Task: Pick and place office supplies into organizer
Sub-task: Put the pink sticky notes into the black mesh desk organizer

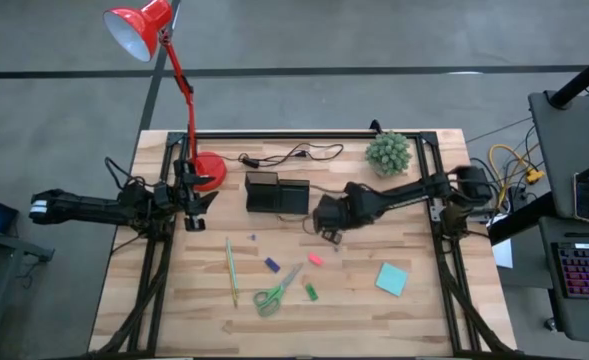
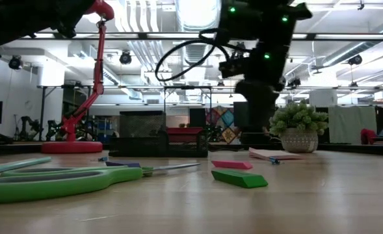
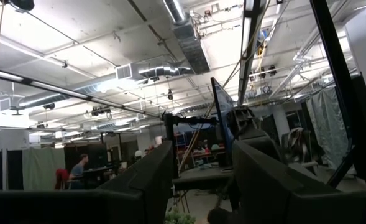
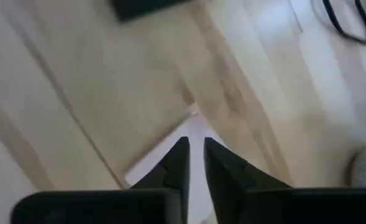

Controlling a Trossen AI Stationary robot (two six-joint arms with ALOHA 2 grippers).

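The right gripper [image 4: 195,163], fingers slightly parted, hangs over a pale sticky pad [image 4: 170,155] beside the organizer [image 1: 277,193], apparently positioned for pickup; the left gripper [image 1: 196,210] waits spread.

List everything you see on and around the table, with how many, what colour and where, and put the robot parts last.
organizer: one, black, back middle of table
lamp: one, red, back left, base on table
plant: one, green, back right
cable: one, black, along back edge
pencils: two, green and yellow, front left
scissors: one, green-handled, front middle
sticky pad: one, teal, front right
small pieces: purple, pink, green, front middle
left gripper: open, by lamp base
right gripper: over a pale sheet, right of organizer
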